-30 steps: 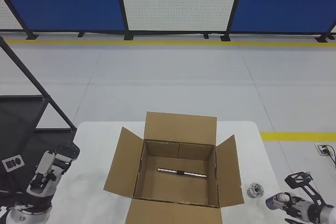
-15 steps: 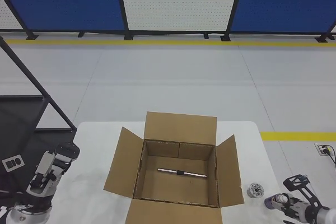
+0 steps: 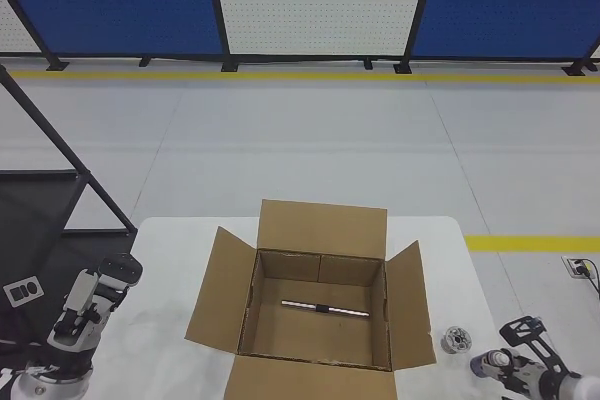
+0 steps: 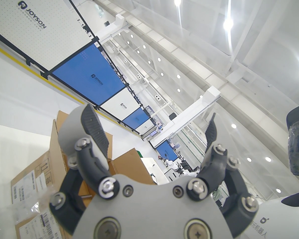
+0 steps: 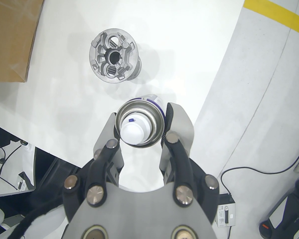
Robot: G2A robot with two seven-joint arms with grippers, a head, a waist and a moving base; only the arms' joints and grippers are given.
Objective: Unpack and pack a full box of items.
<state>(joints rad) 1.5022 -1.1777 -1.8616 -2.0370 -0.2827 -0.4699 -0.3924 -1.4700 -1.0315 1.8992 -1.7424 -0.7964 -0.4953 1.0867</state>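
Observation:
An open cardboard box (image 3: 320, 300) stands mid-table with a thin pale rod (image 3: 325, 307) lying inside. My right gripper (image 5: 140, 123) is opening around an upright spray can (image 5: 139, 125) with a white cap, over the table's front right corner; from above the spray can (image 3: 490, 362) sits beside the box's right flap. A grey metal hub (image 5: 113, 57) stands on the table just beyond the can, also the metal hub (image 3: 456, 340) in the top view. My left gripper (image 4: 149, 125) is open, pointing up past the cardboard box (image 4: 52, 165), holding nothing; the arm (image 3: 85, 305) rests at the table's left edge.
The white table (image 3: 170, 300) has bare surface left of the box. A black metal rack (image 3: 30, 200) stands off the table's left side. The table's right edge (image 5: 221, 58) curves close to the can, with floor and cables beyond.
The right gripper with the spray can has drifted slightly left and toward the front edge of the table. The left arm and box have not moved.

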